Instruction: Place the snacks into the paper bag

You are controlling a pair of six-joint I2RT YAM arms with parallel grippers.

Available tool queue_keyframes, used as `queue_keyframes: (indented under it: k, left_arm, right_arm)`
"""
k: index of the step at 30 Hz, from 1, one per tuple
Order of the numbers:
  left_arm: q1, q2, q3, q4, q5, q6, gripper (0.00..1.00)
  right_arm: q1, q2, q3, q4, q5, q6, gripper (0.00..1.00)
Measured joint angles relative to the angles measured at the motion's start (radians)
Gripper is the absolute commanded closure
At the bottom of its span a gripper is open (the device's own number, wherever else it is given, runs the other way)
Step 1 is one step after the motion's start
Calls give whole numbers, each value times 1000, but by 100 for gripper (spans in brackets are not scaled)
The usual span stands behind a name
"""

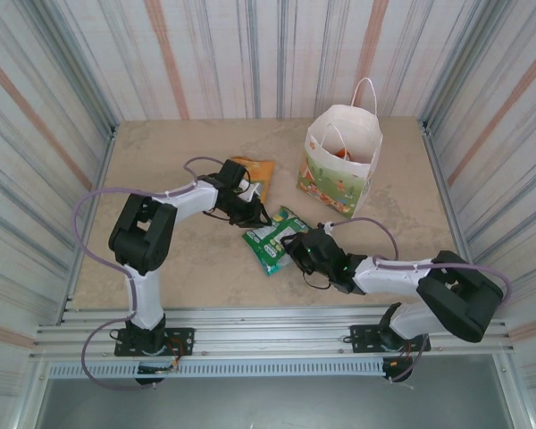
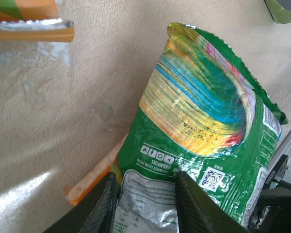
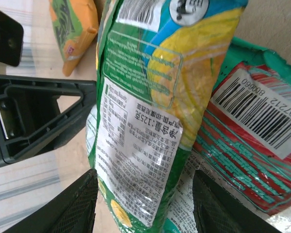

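Note:
A green foil packet (image 1: 272, 237) lies mid-table between my two grippers. My left gripper (image 1: 253, 213) reaches it from the far left. In the left wrist view this gripper (image 2: 146, 206) is partly closed, its fingers either side of the packet's (image 2: 203, 121) white label end. My right gripper (image 1: 298, 248) comes from the near right and is open (image 3: 145, 208), jaws wide around the same packet (image 3: 145, 97). The orange packet with green lettering (image 1: 255, 174) lies behind the left gripper. The white paper bag (image 1: 344, 165) stands upright at the back right with something orange inside.
A teal-and-red packet with a barcode (image 3: 252, 141) lies under the green one. An orange-yellow packet edge (image 2: 89, 182) pokes out beneath it too. Striped walls close in the table (image 1: 161, 268) on three sides. Bare tabletop stretches to the left and right front.

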Motion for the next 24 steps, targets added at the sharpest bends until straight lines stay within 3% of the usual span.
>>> queue_keyframes:
  k: [12, 18, 24]
  left_arm:
    - [6, 8, -13, 30, 9, -1, 64]
    - [12, 8, -18, 35, 6, -11, 63]
    - [12, 2, -26, 38, -1, -21, 55]
  right_arm:
    - [-61, 142, 29, 179, -60, -57, 55]
    - [-74, 161, 42, 187, -75, -71, 69]
    - [-74, 134, 42, 162, -73, -90, 82]
